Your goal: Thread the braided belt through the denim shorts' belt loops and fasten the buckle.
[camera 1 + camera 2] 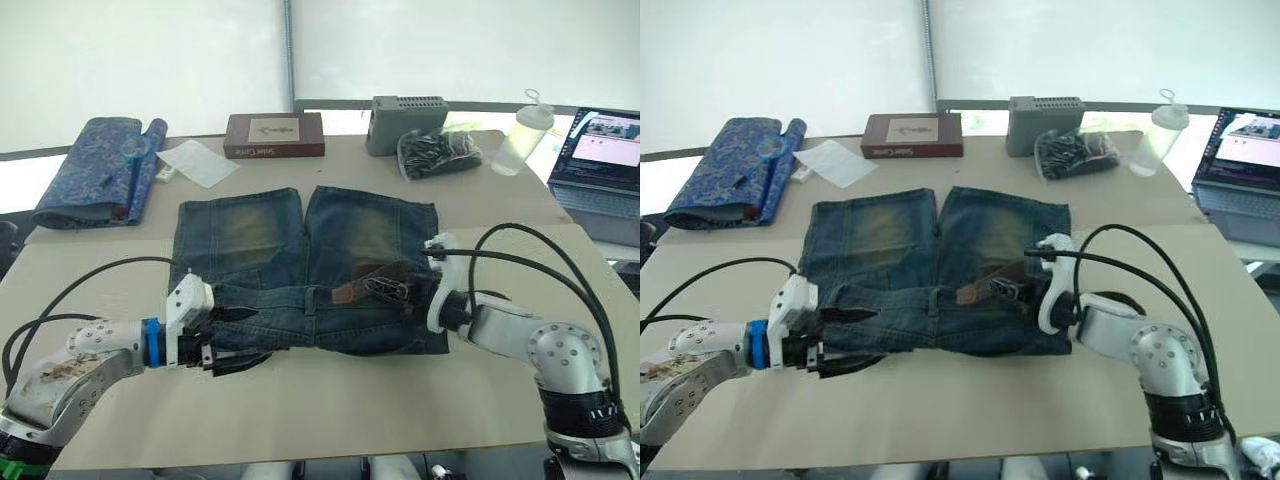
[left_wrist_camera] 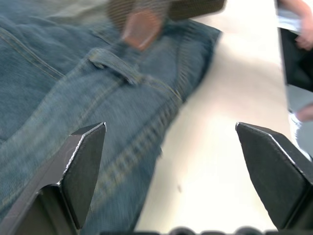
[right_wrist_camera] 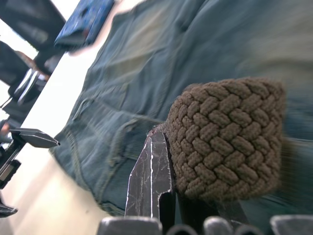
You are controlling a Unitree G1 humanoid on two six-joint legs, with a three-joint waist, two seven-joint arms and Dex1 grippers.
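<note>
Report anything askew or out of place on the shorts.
The braided belt lies bunched in a short doubled heap on the waistband of the denim shorts, near the right tool, which grips it, rather than running flat along the waistband. Nothing looks spilled or damaged.

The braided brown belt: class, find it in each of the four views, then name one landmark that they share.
Left eye view: the braided brown belt lies on the waistband, right of centre, by the right gripper.
Right eye view: same place.
Left wrist view: its reddish-brown tip above a denim belt loop.
Right wrist view: woven strap against a black finger.
Shared landmark: the blue denim shorts.
</note>
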